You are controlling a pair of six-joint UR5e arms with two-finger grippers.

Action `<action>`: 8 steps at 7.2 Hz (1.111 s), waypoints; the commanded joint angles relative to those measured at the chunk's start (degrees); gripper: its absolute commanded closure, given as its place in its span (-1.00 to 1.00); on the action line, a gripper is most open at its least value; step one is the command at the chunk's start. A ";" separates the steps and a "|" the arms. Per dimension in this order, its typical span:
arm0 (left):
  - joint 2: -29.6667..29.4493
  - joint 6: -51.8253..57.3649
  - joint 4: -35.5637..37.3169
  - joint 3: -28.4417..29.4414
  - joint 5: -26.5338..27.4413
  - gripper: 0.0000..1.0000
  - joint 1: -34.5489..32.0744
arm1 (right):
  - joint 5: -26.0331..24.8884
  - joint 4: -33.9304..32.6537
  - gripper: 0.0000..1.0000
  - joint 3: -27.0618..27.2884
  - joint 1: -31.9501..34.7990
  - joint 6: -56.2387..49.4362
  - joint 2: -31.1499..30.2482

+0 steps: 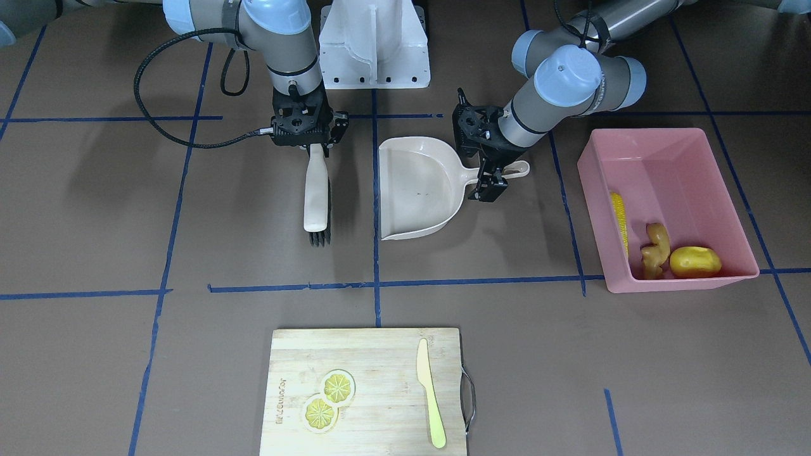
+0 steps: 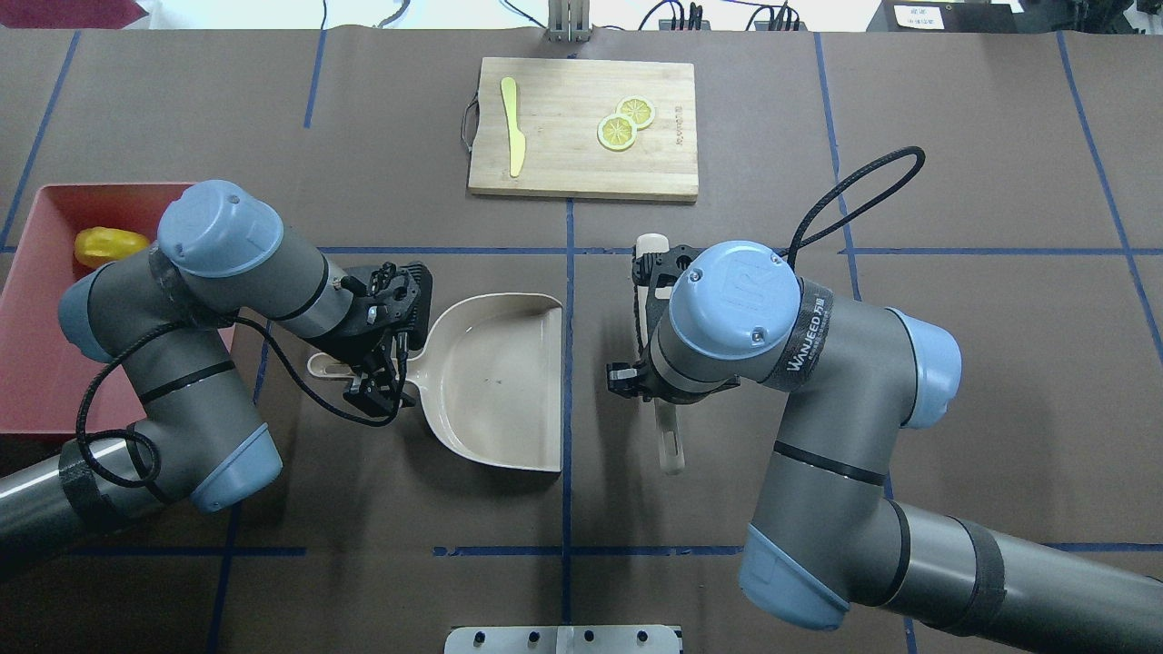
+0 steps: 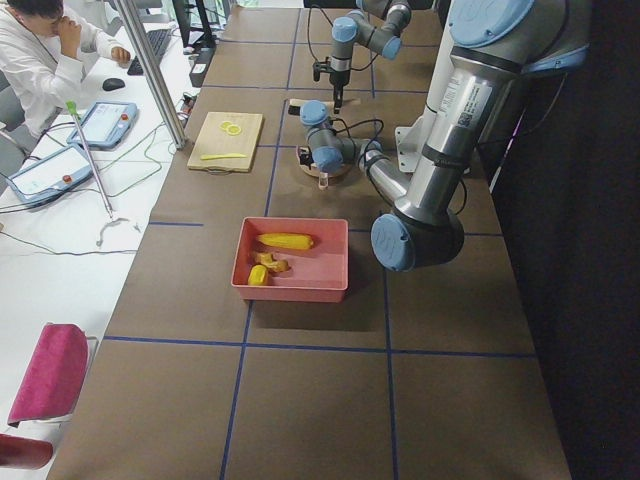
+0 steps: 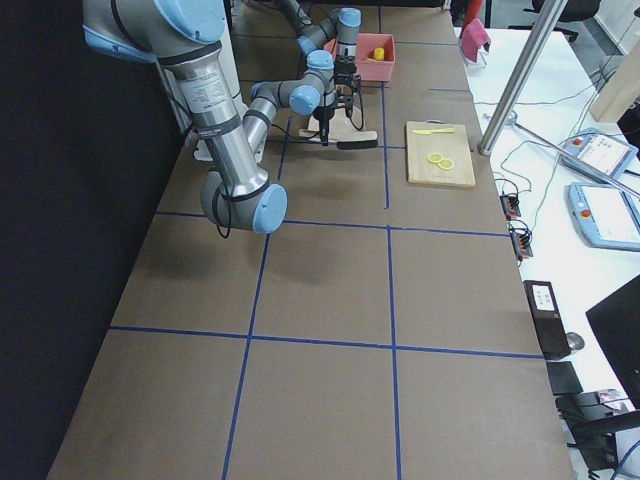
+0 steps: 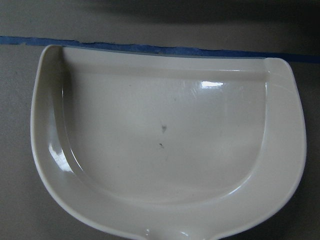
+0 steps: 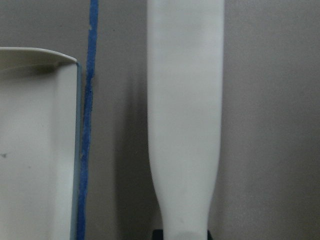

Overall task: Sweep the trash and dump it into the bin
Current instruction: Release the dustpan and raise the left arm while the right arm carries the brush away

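Trash status: corn cob (image 1: pixel 619 218), ginger root (image 1: pixel 655 250) and yellow lump (image 1: pixel 695 261) all lie inside the pink bin (image 1: pixel 681 171), bunched against its wall on the operators' side. The bin sits on the table (image 1: pixel 507 354) on the robot's left. Dustpan (image 1: pixel 415 190) lies flat and empty mid-table, nearer the robot's edge, its mouth toward the brush (image 1: pixel 315 196). Judgement: dumping is done; only tool release and retreat are left.

Left gripper (image 1: pixel 489 187): jaws straddle the dustpan handle; cannot tell whether they clamp it or stand slightly apart. Right gripper (image 1: pixel 319 149): jaws sit over the brush's neck, with the brush held firmly in their grip.

Risks:
- If either arm lifts with its jaws not fully parted, the tool comes up too, then drops or skids across the table.
- The left arm overlaps the bin in the overhead view. A wide swing on retreat could knock the tub and tip out the light toys piled at one end.
- The brush is held near the pan's mouth; a nudge could knock it against the rim.
- Cutting board (image 1: pixel 380 354) with lemon slices (image 1: pixel 328 399) and knife (image 1: pixel 429 392) sits at the operators' edge, well apart: low risk.
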 commanded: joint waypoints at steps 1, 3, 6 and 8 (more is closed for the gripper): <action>-0.07 -2.91 2.43 -0.60 0.06 -1.00 -3.86 | 2.41 -0.12 1.00 0.00 1.49 -0.33 -0.15; 0.10 -3.00 15.74 -6.19 -0.29 -1.00 -9.66 | 3.57 -0.21 1.00 0.09 2.55 -0.59 -1.03; 7.27 -3.08 28.90 -9.83 -0.99 -1.00 -24.12 | 6.28 -0.47 1.00 0.53 6.06 -5.67 -3.30; 15.45 -3.00 28.90 -6.95 -5.28 -1.00 -38.44 | 8.04 -0.65 1.00 1.23 9.13 -11.63 -5.84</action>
